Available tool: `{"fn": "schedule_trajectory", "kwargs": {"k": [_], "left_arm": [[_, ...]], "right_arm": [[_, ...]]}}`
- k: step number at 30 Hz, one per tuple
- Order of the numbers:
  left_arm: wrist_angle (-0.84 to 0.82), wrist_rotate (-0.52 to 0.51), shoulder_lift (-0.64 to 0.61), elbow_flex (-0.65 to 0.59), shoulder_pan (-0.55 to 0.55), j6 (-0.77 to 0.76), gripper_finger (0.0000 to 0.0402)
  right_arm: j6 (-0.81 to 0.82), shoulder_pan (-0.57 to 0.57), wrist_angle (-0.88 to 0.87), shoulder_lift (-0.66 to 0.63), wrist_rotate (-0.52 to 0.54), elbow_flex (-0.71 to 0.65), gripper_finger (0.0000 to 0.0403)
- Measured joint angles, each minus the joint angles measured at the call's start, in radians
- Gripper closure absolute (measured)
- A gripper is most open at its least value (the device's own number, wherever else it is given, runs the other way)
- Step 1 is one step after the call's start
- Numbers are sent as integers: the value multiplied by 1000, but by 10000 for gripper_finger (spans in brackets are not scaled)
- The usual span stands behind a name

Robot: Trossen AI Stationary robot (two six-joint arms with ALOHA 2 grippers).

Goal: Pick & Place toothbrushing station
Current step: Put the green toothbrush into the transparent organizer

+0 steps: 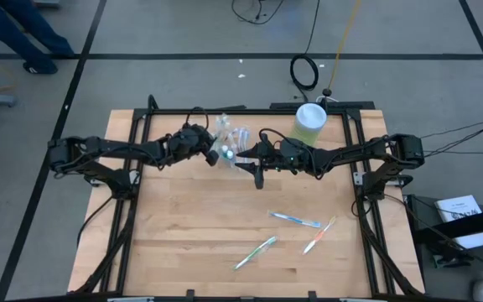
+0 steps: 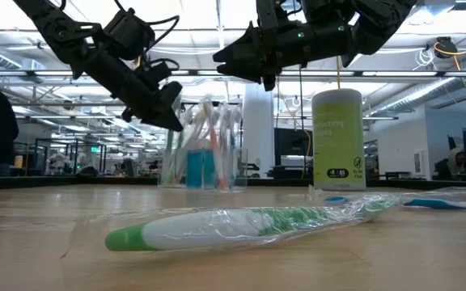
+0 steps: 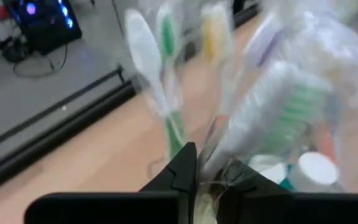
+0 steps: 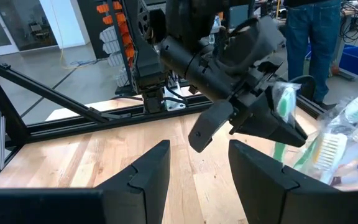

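Observation:
The clear container [image 1: 230,134] [image 2: 205,166] stands on the table's far middle and holds several wrapped pastel toothbrushes, upright, and a teal tube. My left gripper [image 1: 214,156] [image 2: 175,120] [image 3: 194,165] reaches it from the left, slanting down, and is shut on a green-and-white toothbrush [image 3: 174,134] among them. My right gripper [image 1: 257,174] [image 4: 199,162] hovers open just right of the container, level, with nothing between its fingers. Three wrapped toothbrushes [image 1: 294,220] [image 1: 319,236] [image 1: 256,252] lie flat on the near table. My left gripper pinches the wrapped toothbrush's white neck [image 3: 178,144] between its two fingers, clear wrapper bunched at the tips. The fingers come from the table's left, slanting down, across the brush. The brush stands upright among the others, its head [image 4: 284,99] above the fingers; its lower end is hidden.
A green-and-white canister [image 1: 310,124] [image 2: 338,137] stands at the far right of the container. The nearest lying toothbrush [image 2: 241,226] is green and white in its wrapper. Black frame rails [image 1: 141,134] run along the table's sides. A person's legs [image 4: 303,37] show beyond the table.

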Motion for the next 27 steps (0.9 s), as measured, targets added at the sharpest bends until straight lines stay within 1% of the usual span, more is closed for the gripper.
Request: {"fn": "schedule_trajectory", "kwargs": {"k": [5, 8, 10, 12, 17, 20, 24, 27], "left_arm": [[-15, 4, 0, 1, 25, -13, 389], [2, 24, 1, 0, 25, 10, 387], [15, 47, 2, 0, 25, 40, 369], [15, 60, 2, 0, 25, 74, 342], [-17, 56, 1, 0, 25, 117, 273], [-59, 54, 1, 0, 25, 131, 238], [-150, 53, 1, 0, 25, 132, 203], [-204, 52, -4, 1, 25, 115, 187]], "right_arm": [[0, 0, 0, 0, 0, 0, 248], [0, 0, 0, 0, 0, 0, 248], [0, 0, 0, 0, 0, 0, 248], [0, 0, 0, 0, 0, 0, 248], [0, 0, 0, 0, 0, 0, 248], [0, 0, 0, 0, 0, 0, 248], [3, 0, 0, 0, 0, 0, 248], [3, 0, 0, 0, 0, 0, 248]]}}
